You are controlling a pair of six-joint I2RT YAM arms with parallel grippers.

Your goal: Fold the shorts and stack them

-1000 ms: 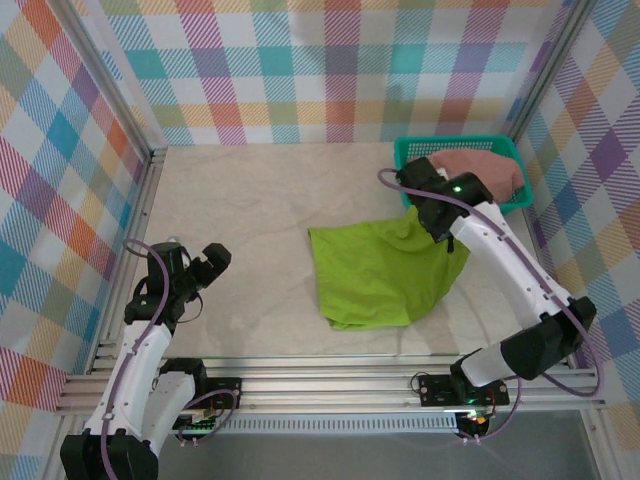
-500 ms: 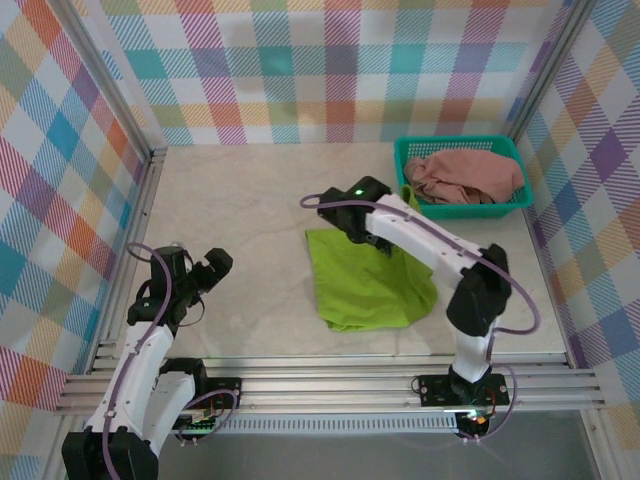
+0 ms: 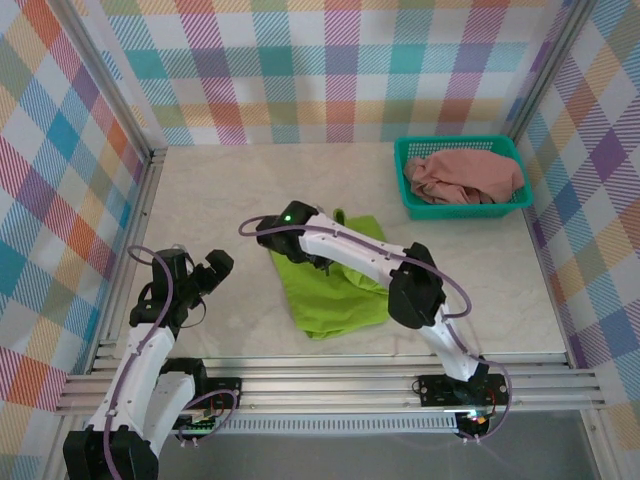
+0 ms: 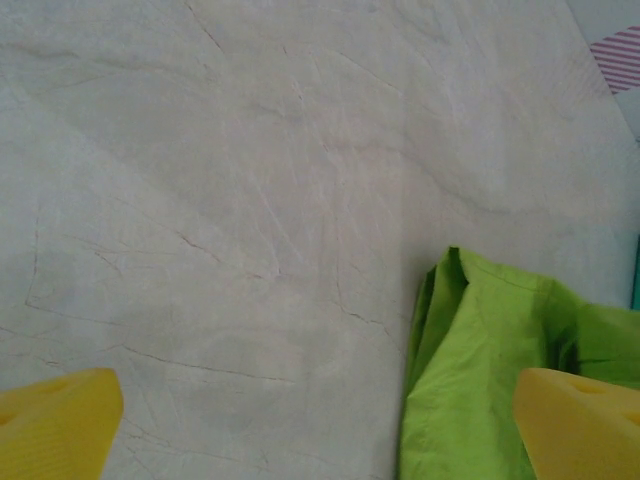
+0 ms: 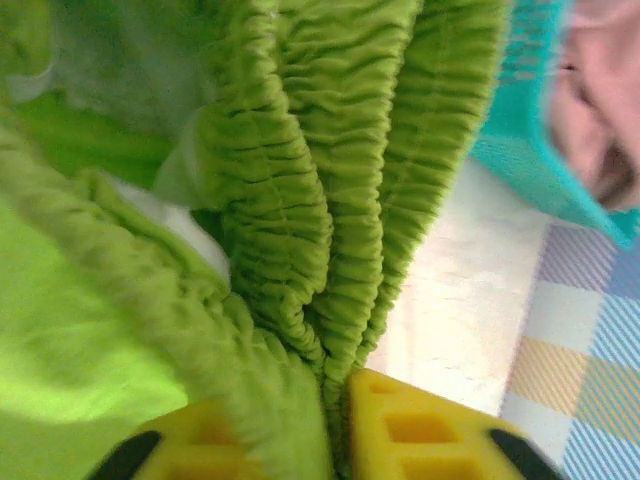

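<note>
The lime green shorts lie crumpled in the middle of the table. My right gripper is holding up their far left part. In the right wrist view its yellow fingers pinch the gathered green waistband, so the right gripper is shut on it. The salmon pink shorts sit bunched in the teal basket at the back right. My left gripper hovers open at the left of the table, a gap away from the green cloth. Nothing is between its fingers.
The table is walled in by checked panels, and an aluminium frame runs along the near edge. Bare tabletop lies between the left gripper and the green shorts. The right wrist view catches a corner of the teal basket and some pink cloth.
My right arm has swept left from beside the basket to the table's middle, dragging the green shorts along. The left arm has stayed put.
</note>
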